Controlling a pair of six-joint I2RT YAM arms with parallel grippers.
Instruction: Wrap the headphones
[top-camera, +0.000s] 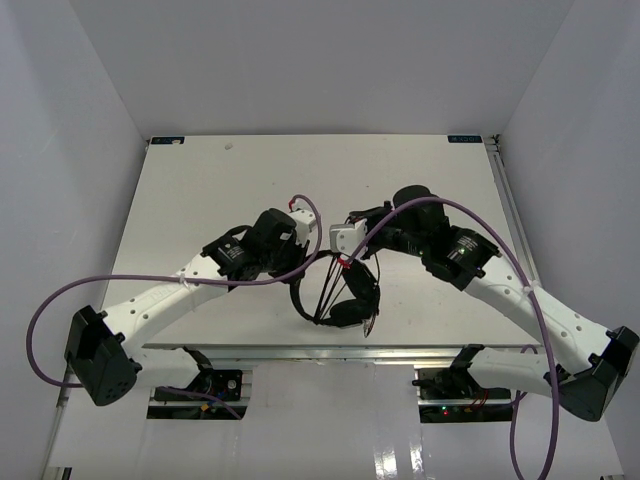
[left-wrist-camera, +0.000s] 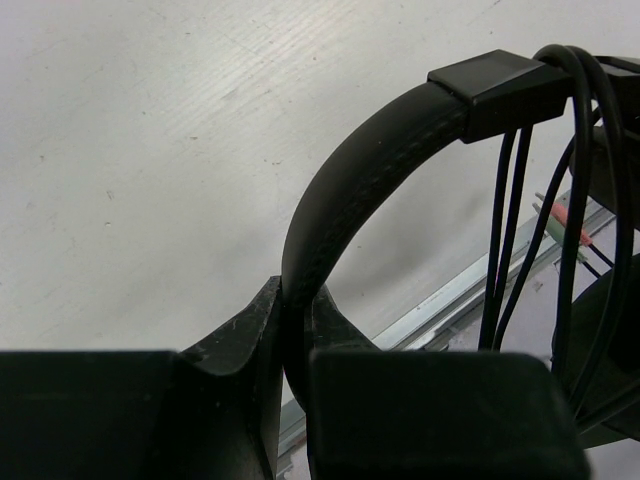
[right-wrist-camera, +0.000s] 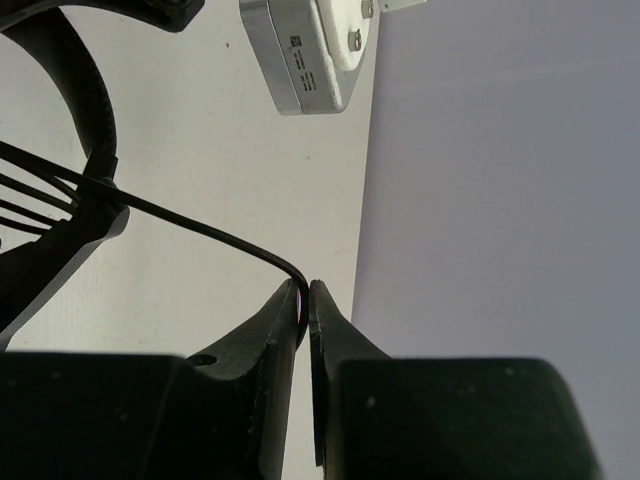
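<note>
My left pincer (left-wrist-camera: 297, 310) clamped tight on the headband (left-wrist-camera: 370, 160) of the black headphones (top-camera: 352, 300), these near the middle of the table's (top-camera: 200, 180) near edge, my right pincer (right-wrist-camera: 306, 298) nipped narrow on their thin cord (right-wrist-camera: 200, 228)

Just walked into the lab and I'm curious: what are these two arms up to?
They are wrapping a pair of headphones. The left end effector is shut on the headband, holding it near the table front edge. The right end effector pinches the thin black cord, which runs back toward the headband. Several strands of cord pass the headband's slider.
</note>
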